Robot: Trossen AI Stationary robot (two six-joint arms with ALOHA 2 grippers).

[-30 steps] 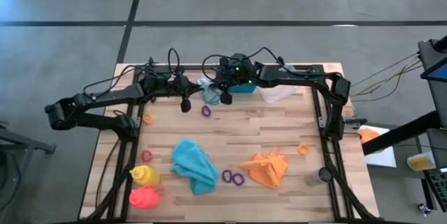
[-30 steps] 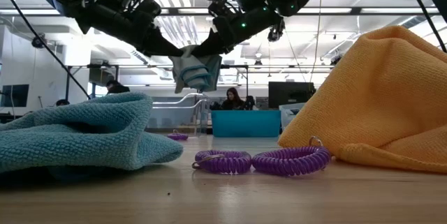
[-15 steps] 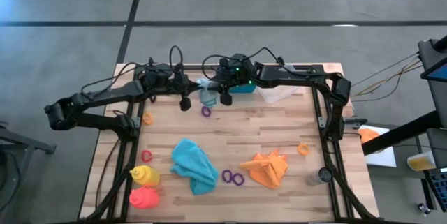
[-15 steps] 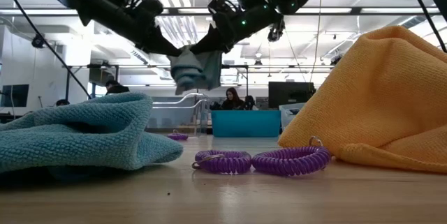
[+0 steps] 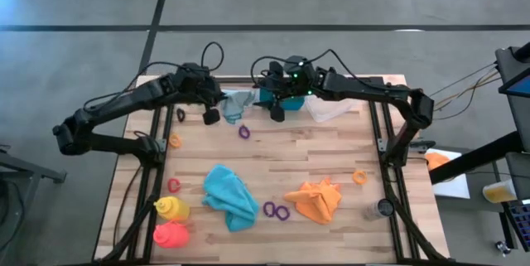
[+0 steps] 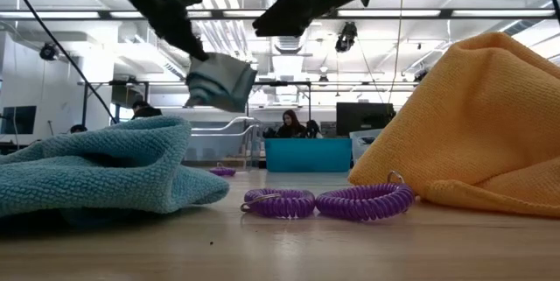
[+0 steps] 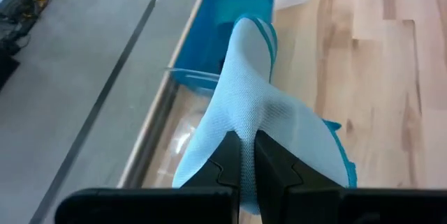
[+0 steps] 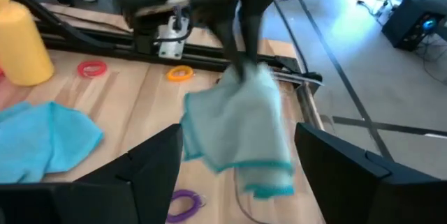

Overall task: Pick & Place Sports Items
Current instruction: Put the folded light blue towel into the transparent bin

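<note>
Released by the right gripper (image 5: pixel 277 113), now spread wide nearby, soft mesh pale blue cloth (image 5: pixel 236 105) hanging pinched in the clamped left gripper (image 5: pixel 212 115).

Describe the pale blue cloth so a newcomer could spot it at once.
Start at the teal bin on the table's far edge. Just to its left in the high view, the pale blue cloth hangs above the wood, pinched in the shut left gripper. Unlike the teal cloth and orange cloth, it touches no table.
</note>
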